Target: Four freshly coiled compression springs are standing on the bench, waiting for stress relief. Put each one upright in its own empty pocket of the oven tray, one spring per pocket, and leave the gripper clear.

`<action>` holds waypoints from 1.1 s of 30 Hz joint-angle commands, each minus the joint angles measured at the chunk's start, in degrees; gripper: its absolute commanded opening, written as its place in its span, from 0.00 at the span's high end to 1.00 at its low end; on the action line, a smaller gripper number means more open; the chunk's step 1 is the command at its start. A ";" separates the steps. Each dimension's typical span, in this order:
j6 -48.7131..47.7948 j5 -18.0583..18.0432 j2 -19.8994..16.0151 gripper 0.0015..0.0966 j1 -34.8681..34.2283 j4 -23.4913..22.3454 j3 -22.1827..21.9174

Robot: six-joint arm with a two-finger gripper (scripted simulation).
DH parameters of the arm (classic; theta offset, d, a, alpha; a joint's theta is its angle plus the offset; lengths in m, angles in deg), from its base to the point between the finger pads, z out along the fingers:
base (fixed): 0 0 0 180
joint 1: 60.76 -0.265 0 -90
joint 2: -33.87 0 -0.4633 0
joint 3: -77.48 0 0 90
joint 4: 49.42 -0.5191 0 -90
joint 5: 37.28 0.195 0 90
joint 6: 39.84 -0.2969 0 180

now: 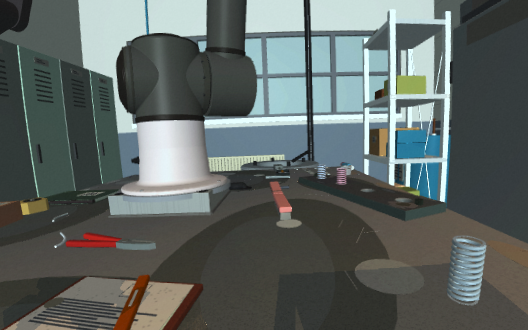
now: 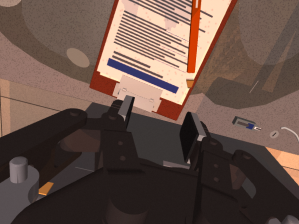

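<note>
My gripper is open and holds nothing. It hangs high over the near part of the bench, above a clipboard, and is out of the side camera's picture. A pale blue spring stands upright on the bench at the near right. The dark oven tray lies at the far right. A blue spring and a pink spring stand upright at its far end. Two empty pockets show at the tray's near end. I see no fourth spring.
A clipboard with an orange pen lies below the gripper. Red pliers lie to the left. A pink bar lies mid-bench. The arm's base stands at the left rear. A small USB stick lies on the bench.
</note>
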 commanded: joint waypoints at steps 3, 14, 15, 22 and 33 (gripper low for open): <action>5.26 -0.35 -0.45 0.49 5.24 0.00 0.83; 20.95 -1.36 -1.89 0.49 20.89 0.00 3.30; 21.97 -1.43 -1.99 0.49 21.92 0.00 3.46; 27.21 -1.76 -2.47 0.49 27.14 0.00 4.29; 29.80 -1.93 -2.72 0.49 29.74 0.01 4.71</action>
